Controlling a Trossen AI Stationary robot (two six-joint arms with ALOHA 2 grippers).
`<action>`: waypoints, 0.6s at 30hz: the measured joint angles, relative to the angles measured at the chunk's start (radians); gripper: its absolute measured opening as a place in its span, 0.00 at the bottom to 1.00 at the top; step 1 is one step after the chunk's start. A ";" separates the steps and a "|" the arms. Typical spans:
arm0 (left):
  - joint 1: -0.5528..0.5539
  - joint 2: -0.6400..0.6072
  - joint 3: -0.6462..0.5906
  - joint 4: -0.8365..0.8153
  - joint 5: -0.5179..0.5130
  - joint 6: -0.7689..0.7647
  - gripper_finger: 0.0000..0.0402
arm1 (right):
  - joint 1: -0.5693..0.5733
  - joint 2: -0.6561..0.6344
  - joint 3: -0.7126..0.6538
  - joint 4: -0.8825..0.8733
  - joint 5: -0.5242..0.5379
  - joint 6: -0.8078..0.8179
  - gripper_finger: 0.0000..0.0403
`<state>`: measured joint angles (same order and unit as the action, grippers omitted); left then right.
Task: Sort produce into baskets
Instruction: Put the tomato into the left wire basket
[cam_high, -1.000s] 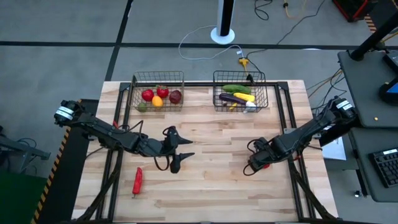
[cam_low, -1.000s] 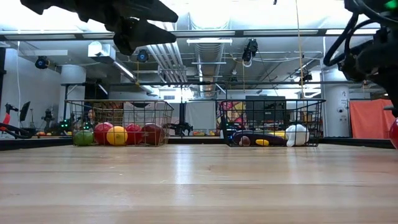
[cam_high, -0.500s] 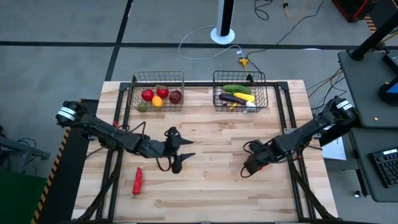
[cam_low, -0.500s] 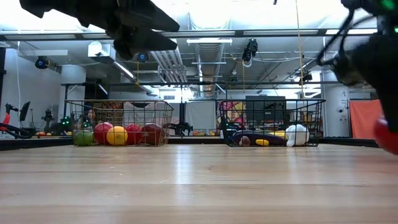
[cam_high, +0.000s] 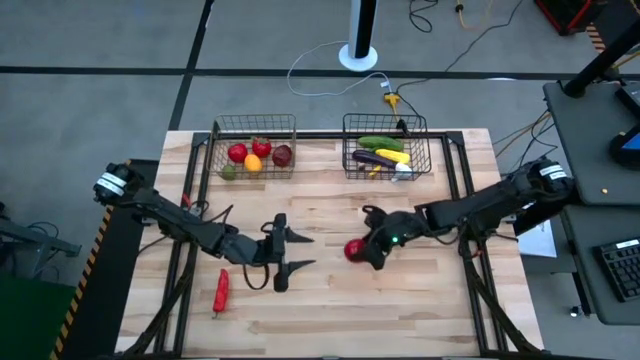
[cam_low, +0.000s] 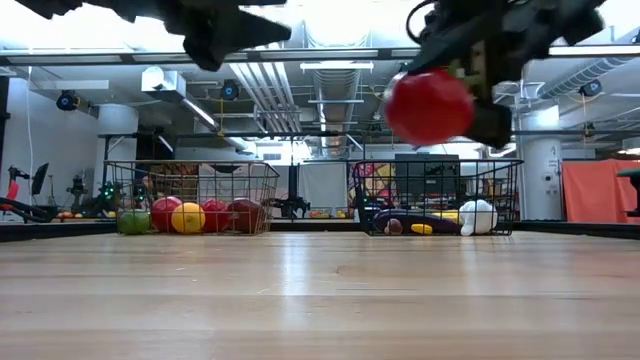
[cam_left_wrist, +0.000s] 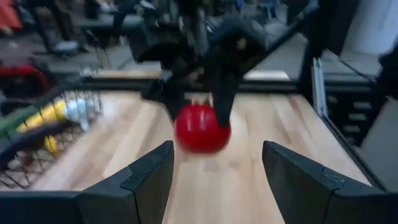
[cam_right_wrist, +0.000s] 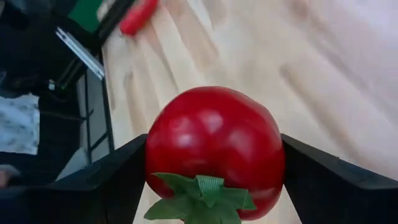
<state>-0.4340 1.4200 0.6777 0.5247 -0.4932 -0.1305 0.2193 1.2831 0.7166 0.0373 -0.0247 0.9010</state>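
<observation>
My right gripper (cam_high: 362, 250) is shut on a round red tomato (cam_high: 353, 250) with a green calyx, held above the table's middle; the tomato also shows in the low view (cam_low: 430, 105). My left gripper (cam_high: 288, 258) is open and empty just left of it, and its fingers frame the tomato in the left wrist view (cam_left_wrist: 202, 127). A long red pepper (cam_high: 221, 290) lies on the table at the near left. The left basket (cam_high: 253, 130) holds round red, orange and green pieces. The right basket (cam_high: 385, 128) holds long green, purple and yellow pieces and a white one. My right gripper pinches the tomato by two opposite sides (cam_right_wrist: 155, 149) between its two fingers (cam_right_wrist: 106, 183). The fingers come slanting down from the table's right side. The tomato is lifted clear of the table, its green calyx (cam_right_wrist: 199, 193) turned toward the wrist.
Both wire baskets stand at the table's far edge. Bare wood lies between them and the arms (cam_high: 330, 200) and along the near edge. A dark frame rail (cam_high: 460, 190) runs along the table's right side.
My right gripper has gone from the table's right side toward its middle and up, carrying the tomato clear of the table toward my left gripper. My left gripper has shifted slightly toward the near edge and stays open.
</observation>
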 joint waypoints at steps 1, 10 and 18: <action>-0.004 0.000 0.000 0.020 -0.021 0.007 0.56 | -0.014 0.008 0.000 0.027 -0.001 -0.036 0.78; -0.013 0.058 0.000 0.112 -0.101 0.102 0.67 | -0.095 0.132 -0.001 0.406 -0.029 -0.336 0.79; -0.019 0.155 0.047 0.148 -0.235 0.295 0.78 | -0.144 0.235 0.056 0.493 -0.113 -0.335 0.79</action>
<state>-0.4534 1.5754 0.7251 0.6727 -0.7279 0.1645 0.0749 1.5184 0.7730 0.5305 -0.1377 0.5659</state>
